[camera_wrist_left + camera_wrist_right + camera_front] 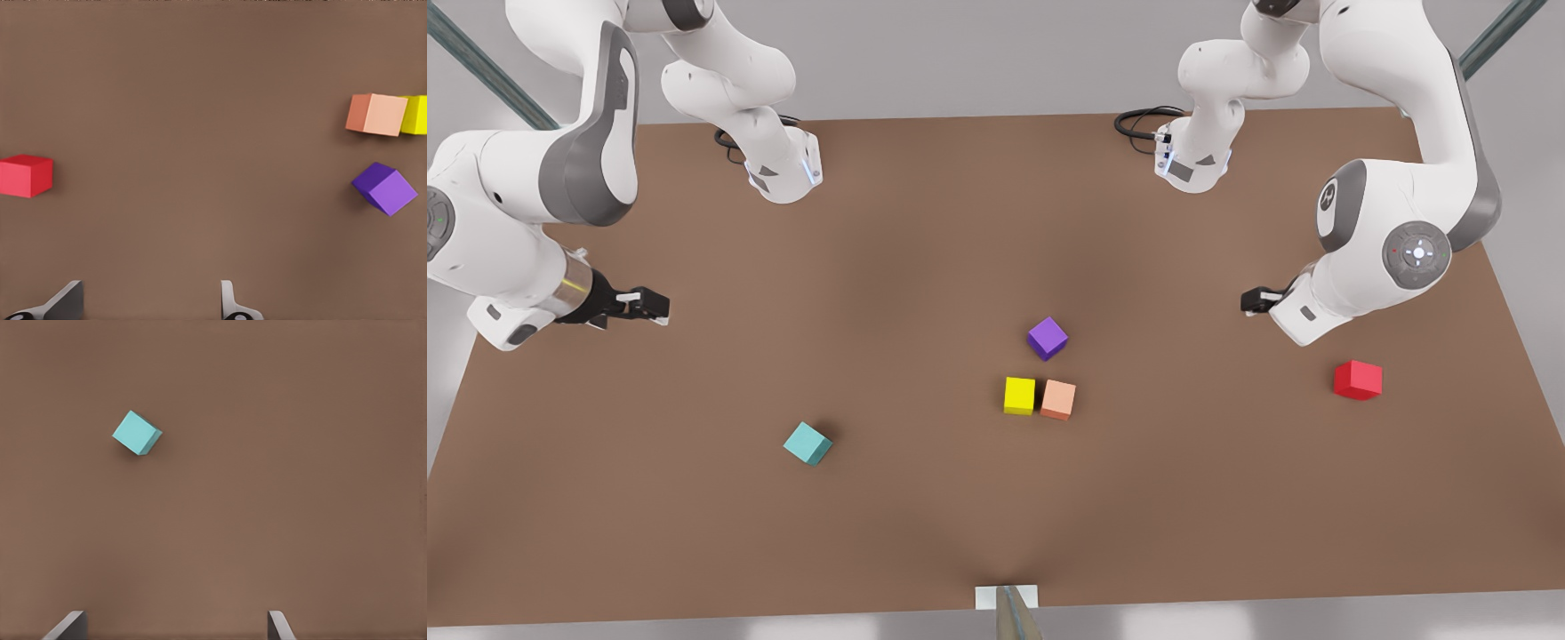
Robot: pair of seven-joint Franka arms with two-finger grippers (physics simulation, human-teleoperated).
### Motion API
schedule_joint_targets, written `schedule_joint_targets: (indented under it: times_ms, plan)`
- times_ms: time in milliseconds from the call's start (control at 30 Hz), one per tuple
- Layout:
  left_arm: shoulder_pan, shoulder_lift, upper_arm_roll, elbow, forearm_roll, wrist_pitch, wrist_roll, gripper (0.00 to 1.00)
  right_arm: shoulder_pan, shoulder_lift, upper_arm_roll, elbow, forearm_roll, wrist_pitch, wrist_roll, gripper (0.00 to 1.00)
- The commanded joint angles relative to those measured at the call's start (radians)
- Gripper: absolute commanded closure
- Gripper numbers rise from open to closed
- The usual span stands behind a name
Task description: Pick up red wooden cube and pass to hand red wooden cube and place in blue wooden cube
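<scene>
Red wooden cube [1358, 380] sits untouched near the bench's [925, 222] right edge in your front view, the blue wooden cube [807, 443] well apart; five cubes, nothing done yet. Left wrist view: left gripper [150, 303] spread wide, empty. Right wrist view: right gripper [177, 627] likewise, the teal one ahead.

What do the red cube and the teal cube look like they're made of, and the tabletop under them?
Red wooden cube: flat matte red, no grain or gloss; painted wood is plausible, but the render leaves it open. Blue wooden cube: the same plain matte finish in teal. Table: uniform matte brown, perhaps board or laminate; no grain visible.
</scene>
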Motion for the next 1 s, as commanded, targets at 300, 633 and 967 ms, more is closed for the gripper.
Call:
schedule_joint_targets:
  times_ms: [300,633,967]
  plan:
    - [0.206,0.304,0.256,0.002,-0.034,0.371,0.592,0.00,0.000,0.010,-0.002,-0.003,-0.004,0.001,-0.012,0.00]
    - [0.313,0.450,0.253,-0.012,-0.055,0.571,1.006,0.00,0.000,0.013,-0.001,-0.015,-0.018,0.004,-0.015,0.00]
    - [0.308,0.470,0.231,-0.055,-0.055,0.572,0.635,0.00,0.000,0.013,-0.001,-0.024,-0.018,0.009,-0.018,0.00]
